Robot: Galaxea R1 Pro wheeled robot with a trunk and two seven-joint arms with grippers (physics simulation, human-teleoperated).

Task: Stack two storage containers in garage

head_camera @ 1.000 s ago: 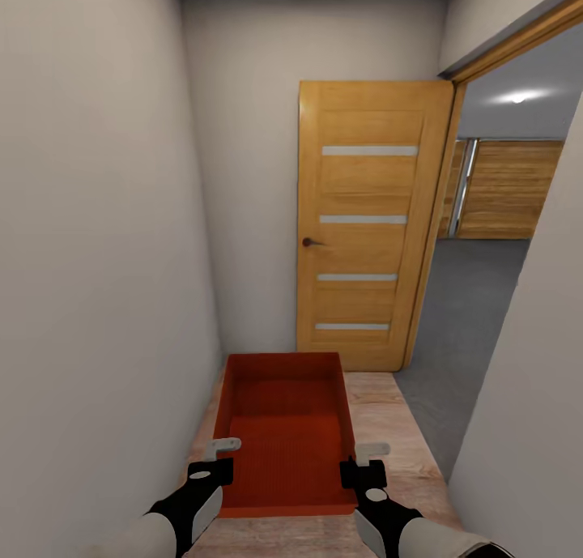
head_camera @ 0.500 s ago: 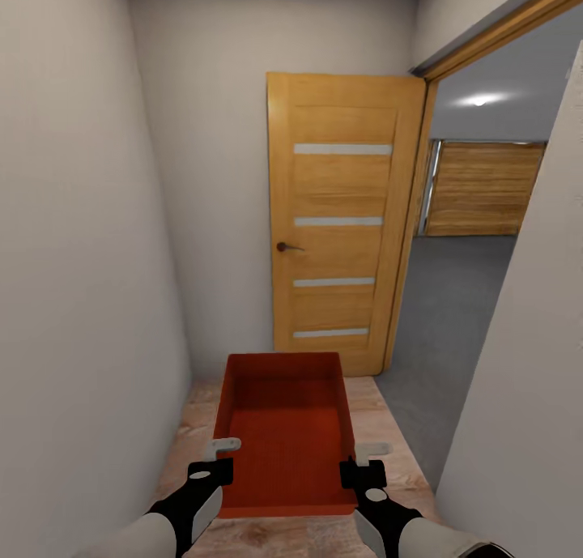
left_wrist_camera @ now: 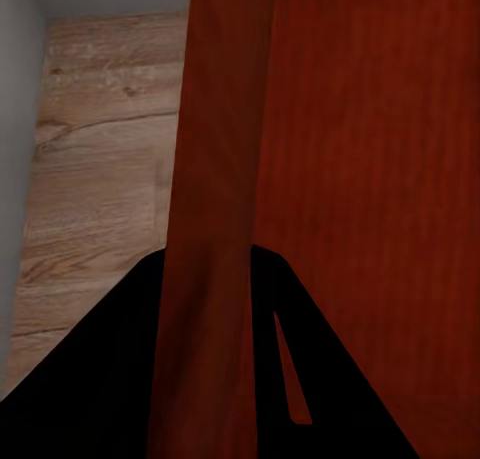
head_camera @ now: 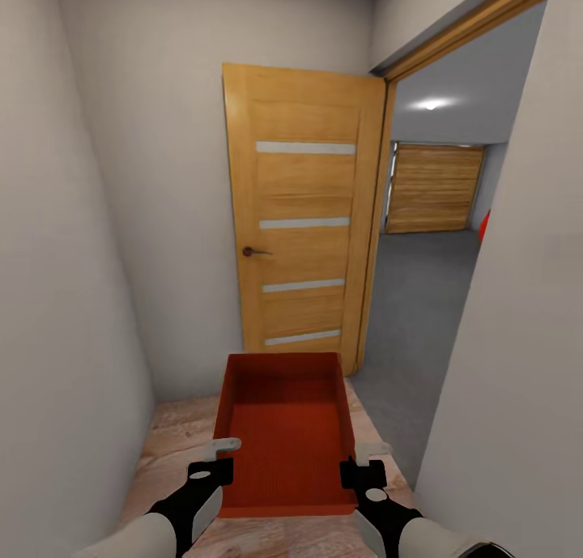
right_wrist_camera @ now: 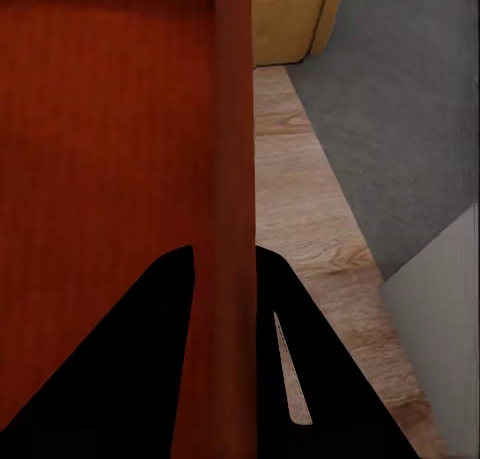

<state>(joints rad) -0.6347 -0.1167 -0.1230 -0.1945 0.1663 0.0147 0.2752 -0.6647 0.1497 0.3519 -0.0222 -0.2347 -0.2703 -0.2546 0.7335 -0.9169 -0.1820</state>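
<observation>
I carry one orange-red storage container level in front of me, above the light wood plank floor of a narrow hallway. My left gripper is shut on its left wall and my right gripper is shut on its right wall, each with a finger on either side of the thin wall. The container is empty, its ribbed bottom showing. Through the doorway at right lies the garage with its dark grey floor, a wood-plank door and a sliver of the red car.
An open wooden door with pale glass strips stands ahead against the end wall. Pale walls close in on the left and near right. The doorway gap between door and right wall leads onto the grey floor.
The view has swung to the right: the door and end wall slid leftward in the picture, and more of the garage now shows. The container and both grippers keep their hold.
</observation>
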